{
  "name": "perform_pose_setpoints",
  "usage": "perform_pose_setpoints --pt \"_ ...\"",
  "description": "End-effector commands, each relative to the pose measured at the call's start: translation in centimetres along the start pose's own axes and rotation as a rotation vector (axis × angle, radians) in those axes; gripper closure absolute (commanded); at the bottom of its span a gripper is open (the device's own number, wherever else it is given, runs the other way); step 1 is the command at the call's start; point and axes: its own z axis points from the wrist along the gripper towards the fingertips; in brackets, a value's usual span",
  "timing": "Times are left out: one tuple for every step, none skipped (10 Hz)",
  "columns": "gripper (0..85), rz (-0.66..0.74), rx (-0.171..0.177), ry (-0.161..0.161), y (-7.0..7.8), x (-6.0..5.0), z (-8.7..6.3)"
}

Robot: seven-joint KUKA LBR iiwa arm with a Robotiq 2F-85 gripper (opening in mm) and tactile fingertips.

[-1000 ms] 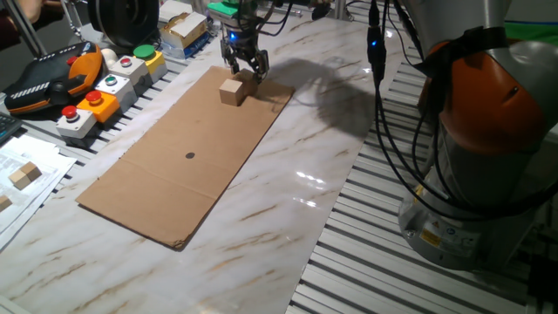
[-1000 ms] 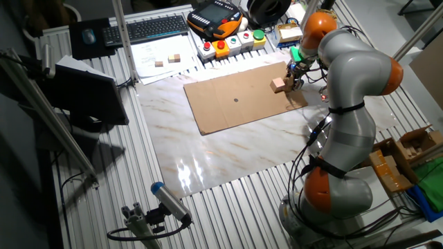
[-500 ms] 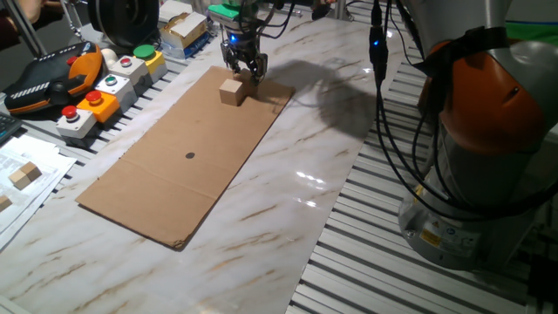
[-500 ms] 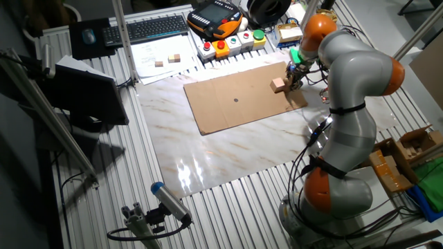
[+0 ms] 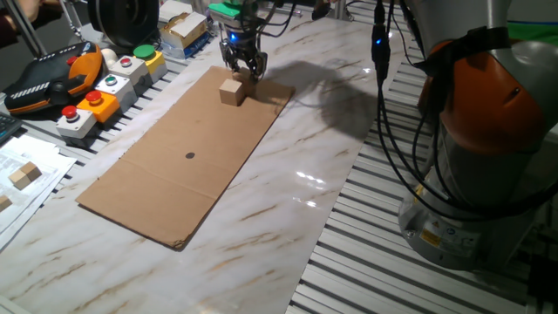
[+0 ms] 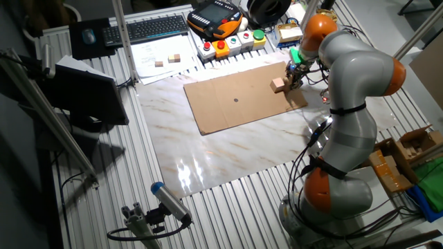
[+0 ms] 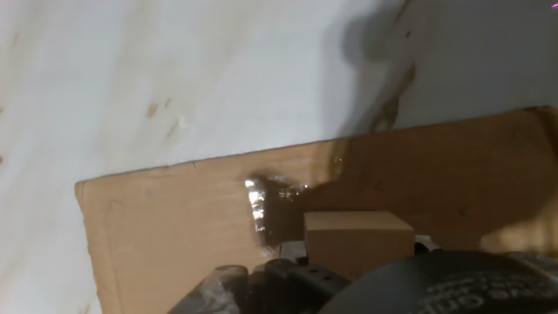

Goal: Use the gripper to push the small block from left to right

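Note:
The small block point(image 5: 231, 91) is a tan wooden cube near the far end of a brown cardboard sheet point(image 5: 174, 174). It also shows in the other fixed view as the block point(image 6: 279, 84), and in the hand view the block point(image 7: 357, 242) fills the lower middle. My gripper point(image 5: 243, 71), a black claw under a blue light and a green band, hangs just behind the block and very close to it. Its fingers are partly closed, most likely on the block. From the other side the gripper point(image 6: 294, 75) sits right of the block. I cannot see whether it touches the block.
Button boxes point(image 5: 105, 87) and an orange teach pendant point(image 5: 52, 74) line the table's left edge. A paper with small wooden cubes point(image 5: 24, 174) lies at the left. The arm's base point(image 5: 488, 157) and hanging cables point(image 5: 384, 131) fill the right. A keyboard point(image 6: 156, 28) lies at the back.
The gripper has shifted slightly toward the block's far side. The block has stayed in place on the cardboard.

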Motion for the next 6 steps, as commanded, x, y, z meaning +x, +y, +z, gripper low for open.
perform_pose_setpoints --pt "84.0 -0.002 0.008 0.001 0.02 0.09 -0.14" --pt "84.0 -0.003 0.01 0.001 0.07 0.23 -0.23" --pt "84.0 -0.006 0.011 -0.002 0.13 0.36 -0.27" --pt "84.0 -0.012 0.011 -0.002 0.21 0.56 -0.38" --pt "84.0 -0.017 0.014 -0.001 0.32 0.73 -0.51" --pt "84.0 -0.022 0.014 -0.001 0.37 0.88 -0.53"
